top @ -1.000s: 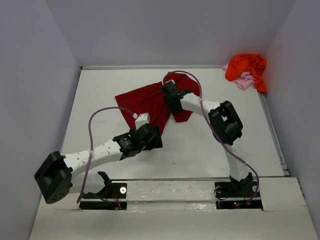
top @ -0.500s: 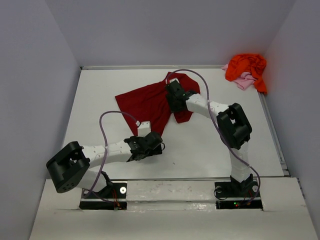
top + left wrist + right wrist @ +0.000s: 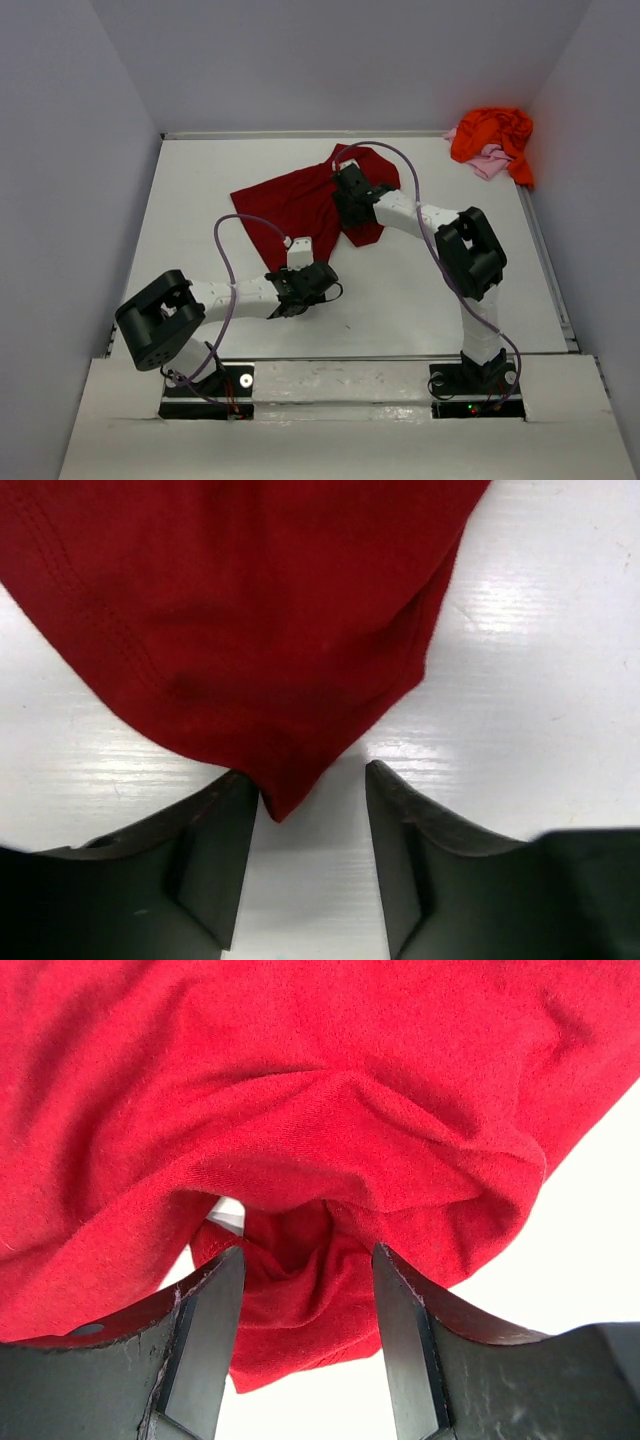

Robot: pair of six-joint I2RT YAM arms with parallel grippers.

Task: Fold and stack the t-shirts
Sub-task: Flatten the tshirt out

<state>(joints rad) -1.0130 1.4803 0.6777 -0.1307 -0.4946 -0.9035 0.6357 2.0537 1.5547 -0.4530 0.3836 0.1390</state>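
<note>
Two end effectors meet one dark red cloth t-shirt [image 3: 290,205] lying on the tabletop [image 3: 400,300]: left end effector [image 3: 310,780] open astride its near corner, right end effector [image 3: 305,1260] open over a bunched fold. We reckon both are set to pinch for a fold.

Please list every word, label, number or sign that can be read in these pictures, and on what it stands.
None can be read. The dark red t-shirt, the orange t-shirt and the pink t-shirt show plain cloth, and no writing shows on the table.
</note>
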